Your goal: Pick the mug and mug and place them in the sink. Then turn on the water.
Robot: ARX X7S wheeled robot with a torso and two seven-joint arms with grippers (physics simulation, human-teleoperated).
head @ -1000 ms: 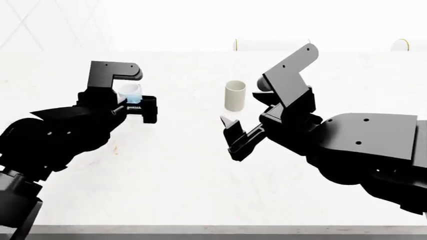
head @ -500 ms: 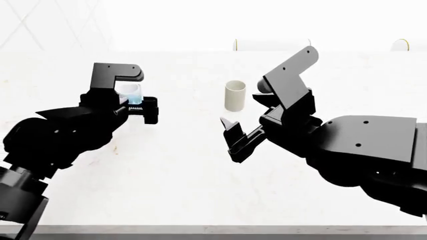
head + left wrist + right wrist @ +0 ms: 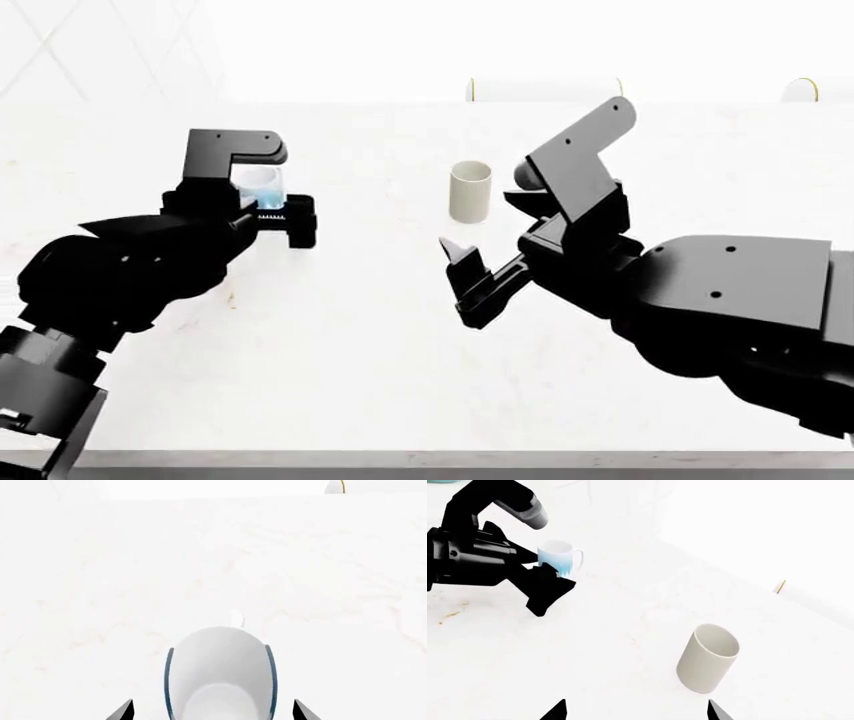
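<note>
The white mug with the blue pattern (image 3: pixel 263 186) stands on the white counter (image 3: pixel 360 340) at the left. My left gripper (image 3: pixel 271 203) is open with its jaws on either side of this mug. In the left wrist view the mug (image 3: pixel 220 675) sits between the fingertips (image 3: pixel 125 712) with a gap on each side. The plain cream mug (image 3: pixel 470 192) stands upright at the centre. My right gripper (image 3: pixel 461 280) is open and empty, in front of it and apart. The cream mug also shows in the right wrist view (image 3: pixel 708 657), as does the blue mug (image 3: pixel 560 557). The sink is out of view.
Two pale rounded objects (image 3: pixel 541 90) (image 3: pixel 801 90) stand at the back of the counter by the wall. The counter's front edge (image 3: pixel 427 458) runs along the bottom of the head view. Both black arms reach over the counter.
My left arm has shifted slightly around the blue mug. The right gripper and both mugs stay where they were.
</note>
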